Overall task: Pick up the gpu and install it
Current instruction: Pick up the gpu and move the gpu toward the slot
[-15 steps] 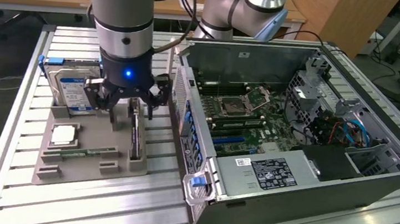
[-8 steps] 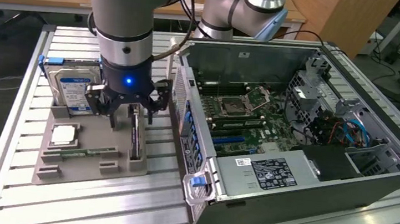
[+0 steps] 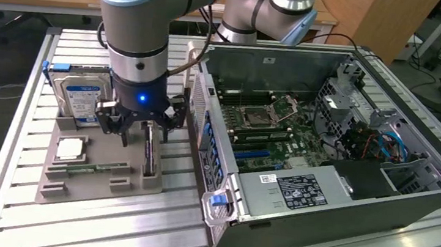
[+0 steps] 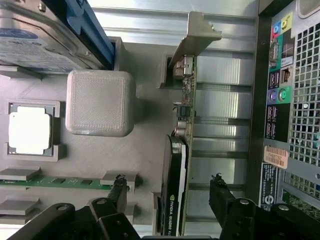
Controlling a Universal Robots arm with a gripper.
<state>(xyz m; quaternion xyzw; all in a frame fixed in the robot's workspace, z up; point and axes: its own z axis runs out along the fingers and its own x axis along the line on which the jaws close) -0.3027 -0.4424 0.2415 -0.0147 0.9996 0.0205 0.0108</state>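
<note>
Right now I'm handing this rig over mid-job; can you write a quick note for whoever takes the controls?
Gripper: open, jaws down either side of the gpu at its dark end, not touching it.
Gpu: standing on edge in its slot in the grey tray, not lifted.
Computer case: open, beside the tray on the exterior view's right.
Done: gripper lined up over the card.
Left: the grasp, the lift and the install; none is done yet.

Black, green-edged gpu (image 4: pixel 175 192); grey tray (image 4: pixel 145 165); blue-labelled hard drive (image 4: pixel 35 45).
</note>
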